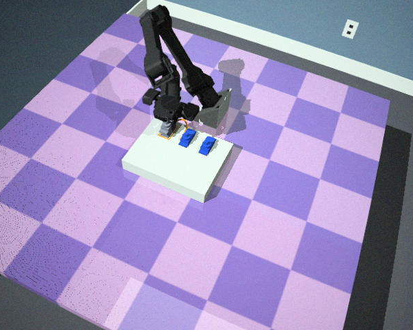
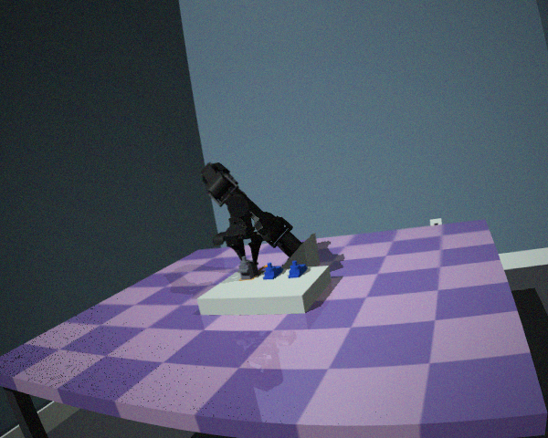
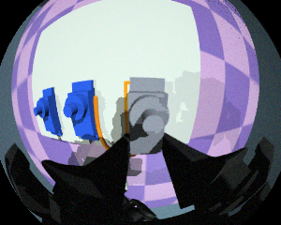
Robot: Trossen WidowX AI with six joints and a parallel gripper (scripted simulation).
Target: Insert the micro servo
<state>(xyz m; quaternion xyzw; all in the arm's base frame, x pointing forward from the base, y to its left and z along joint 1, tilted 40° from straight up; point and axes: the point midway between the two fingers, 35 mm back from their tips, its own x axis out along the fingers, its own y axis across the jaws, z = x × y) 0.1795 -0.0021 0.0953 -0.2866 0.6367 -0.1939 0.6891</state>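
Gripper (image 1: 168, 122) (image 2: 249, 264) (image 3: 146, 137) partly open, clamped on the grey micro servo (image 1: 166, 130) (image 2: 247, 270) (image 3: 152, 112), shaft up, over the orange-outlined pocket at the white deck's (image 1: 174, 159) (image 2: 253, 304) (image 3: 117, 37) far left. Probably light, rigid, slick plastic; grip the body sides low, ears free. Orange cable (image 1: 186, 124) (image 2: 265, 266) (image 3: 97, 119) likely limp, could snag.

Lab-like robot test room: black arm (image 1: 153, 42) (image 2: 238, 207) on checkered table (image 1: 206, 256) (image 2: 383, 391), plain blue wall (image 1: 270, 21) (image 2: 359, 118), outlet (image 1: 350, 28) (image 2: 435, 222).
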